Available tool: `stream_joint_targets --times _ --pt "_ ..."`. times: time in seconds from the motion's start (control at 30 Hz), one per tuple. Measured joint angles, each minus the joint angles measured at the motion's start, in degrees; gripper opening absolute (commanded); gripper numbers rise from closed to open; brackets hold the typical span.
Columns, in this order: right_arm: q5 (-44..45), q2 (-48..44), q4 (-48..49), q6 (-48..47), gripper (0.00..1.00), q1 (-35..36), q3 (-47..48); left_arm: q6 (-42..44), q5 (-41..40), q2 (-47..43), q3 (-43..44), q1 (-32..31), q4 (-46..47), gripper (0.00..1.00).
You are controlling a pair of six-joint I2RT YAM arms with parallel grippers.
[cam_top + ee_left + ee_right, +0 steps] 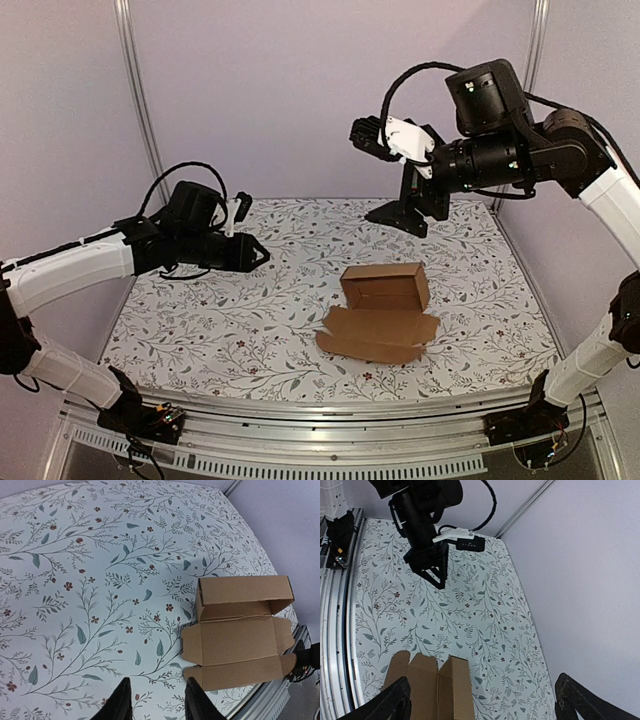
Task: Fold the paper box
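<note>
Right of centre on the surface (pixel 200 320), towards its near edge, sits the box (pixel 385 310), half formed. Its tray (pixel 385 285) has walls standing on the far side, and its lid (pixel 378 335) lies flat and unfolded towards the arms. Neither arm touches it. The left end effector (pixel 262 256) hovers low, well to the left, its fingers a little apart and pinching nothing. The right end effector (pixel 400 215) hangs high beyond the box, spread wide and empty. By the look of it the walls are done and closing the lid is the step in hand. The next move probably calls for one end effector to get under the lid's near edge, swing it over the tray and tuck its flaps in. The other would steady the tray, since light cardboard may slide.
</note>
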Motion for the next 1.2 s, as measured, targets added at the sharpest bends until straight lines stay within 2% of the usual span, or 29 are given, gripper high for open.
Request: stream_joint_targets --times 0.1,0.2,0.4,0.77,1.0,1.2 --pt "-6.95 1.2 -4.59 3.74 0.99 -0.22 -0.37 0.09 0.09 0.0 0.0 0.07 -0.02 0.35" --pt "-8.09 1.68 -6.91 6.45 0.99 -0.26 -2.29 0.09 0.13 0.0 0.0 0.09 -0.02 0.35" --pt "-3.13 2.16 -7.8 11.02 0.99 -0.68 -6.03 0.09 1.05 0.02 0.0 0.11 -0.02 0.36" --pt "8.72 0.76 -5.09 23.87 0.99 -4.79 -20.06 0.0 4.04 1.88 0.02 0.17 0.0 0.41" --pt "10.67 1.36 -4.92 29.62 0.99 -7.54 -25.57 -3.32 6.45 2.32 -0.55 0.17 0.9 0.44" --pt "10.38 7.3 -4.92 33.51 0.99 -11.87 -25.73 -8.63 9.53 2.25 -4.83 0.15 3.34 0.45"
